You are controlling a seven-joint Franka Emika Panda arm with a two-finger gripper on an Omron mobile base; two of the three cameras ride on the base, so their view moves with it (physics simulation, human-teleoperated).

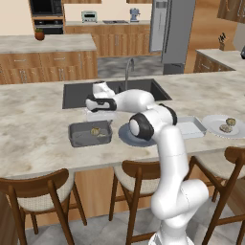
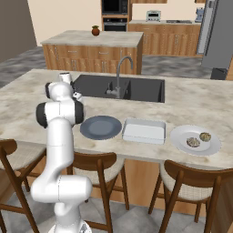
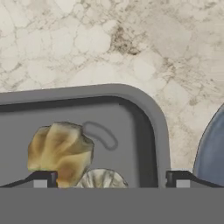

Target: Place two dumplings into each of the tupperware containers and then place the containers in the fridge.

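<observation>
A dark grey tupperware container (image 1: 76,135) (image 3: 144,144) lies on the counter with two dumplings in it, one golden-tan (image 3: 60,151) (image 1: 95,130) and one paler (image 3: 103,178). My gripper (image 3: 110,179) (image 1: 99,115) hovers just above that container, open, its fingertips (image 3: 41,178) wide apart and gripping nothing. A second, whitish tupperware container (image 1: 191,127) (image 2: 144,130) lies further right. Beyond it a white plate (image 1: 213,123) (image 2: 182,136) carries two more dumplings (image 2: 193,142) (image 2: 205,136). The grey steel fridge (image 1: 172,28) (image 2: 218,32) stands at the back right, across the kitchen.
A round blue-grey plate (image 2: 101,127) (image 1: 125,136) (image 3: 214,148) lies between the two containers. Behind them are a black sink (image 1: 76,93) and a faucet (image 2: 119,75). Wooden stools (image 1: 139,177) line the near edge of the counter. An island with a potted plant (image 1: 39,33) stands behind.
</observation>
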